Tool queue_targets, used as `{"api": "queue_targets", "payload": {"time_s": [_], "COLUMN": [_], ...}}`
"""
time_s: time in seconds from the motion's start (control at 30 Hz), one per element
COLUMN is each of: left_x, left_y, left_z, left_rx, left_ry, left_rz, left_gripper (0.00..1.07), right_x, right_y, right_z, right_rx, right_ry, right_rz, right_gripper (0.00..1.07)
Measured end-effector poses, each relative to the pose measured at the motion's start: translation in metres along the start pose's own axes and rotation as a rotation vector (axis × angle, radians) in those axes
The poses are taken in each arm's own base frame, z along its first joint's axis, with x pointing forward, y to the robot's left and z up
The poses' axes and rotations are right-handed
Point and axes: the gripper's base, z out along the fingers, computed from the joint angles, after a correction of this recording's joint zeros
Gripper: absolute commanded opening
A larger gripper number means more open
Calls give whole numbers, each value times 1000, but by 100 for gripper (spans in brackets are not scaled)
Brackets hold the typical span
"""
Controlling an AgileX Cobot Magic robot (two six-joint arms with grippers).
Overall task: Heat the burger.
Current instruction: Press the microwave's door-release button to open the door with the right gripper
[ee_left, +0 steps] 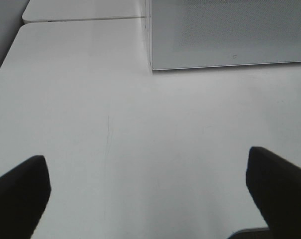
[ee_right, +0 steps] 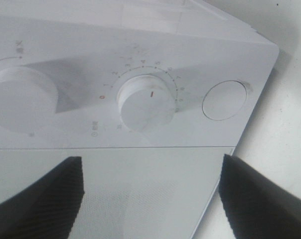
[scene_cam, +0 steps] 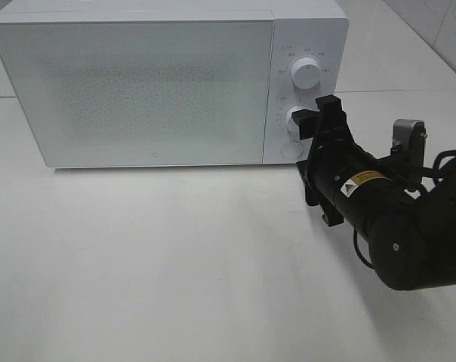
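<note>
The burger is out of view in all three views. The white microwave (scene_cam: 137,90) stands at the back of the table with its frosted door shut. My right gripper (scene_cam: 315,113) is open just in front of the lower timer knob (scene_cam: 294,117). In the right wrist view the right gripper (ee_right: 150,164) has its dark fingers (ee_right: 46,199) spread wide, a little back from that knob (ee_right: 145,102), with nothing between them. My left gripper (ee_left: 146,159) is open over the bare table (ee_left: 115,99), away from the microwave's lower left corner (ee_left: 153,64). It does not show in the exterior high view.
The control panel also carries an upper knob (scene_cam: 305,73) and a round button (scene_cam: 291,149) below the timer knob. The white tabletop (scene_cam: 175,256) stretches in front of the microwave. A seam between two table sections (ee_left: 80,19) runs behind the left side.
</note>
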Motion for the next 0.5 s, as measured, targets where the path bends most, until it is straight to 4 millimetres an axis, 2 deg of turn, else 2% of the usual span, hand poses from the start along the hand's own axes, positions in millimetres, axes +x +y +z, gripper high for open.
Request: {"api": "queue_targets", "payload": {"time_s": [0.23, 0.3, 0.33, 0.37, 0.4, 0.43, 0.5], "left_x": [0, 0, 0, 0, 0, 0, 0], "left_y": [0, 0, 0, 0, 0, 0, 0], "left_z": [0, 0, 0, 0, 0, 0, 0], "left_rx": [0, 0, 0, 0, 0, 0, 0], "left_ry": [0, 0, 0, 0, 0, 0, 0], "left_rz": [0, 0, 0, 0, 0, 0, 0], "left_gripper": [100, 100, 100, 100, 100, 100, 100], "right_x": [-5, -5, -5, -5, -5, -6, -6], "right_y": [11, 20, 20, 25, 25, 28, 30], "right_z": [-21, -29, -29, -34, -34, -38, -41], "right_rx": [64, 105, 105, 121, 121, 139, 145], "right_ry": [65, 120, 120, 157, 157, 195, 213], "right_rz": [-194, -357, -357, -467, -467, -569, -620], "right_gripper": [75, 75, 75, 75, 75, 75, 75]}}
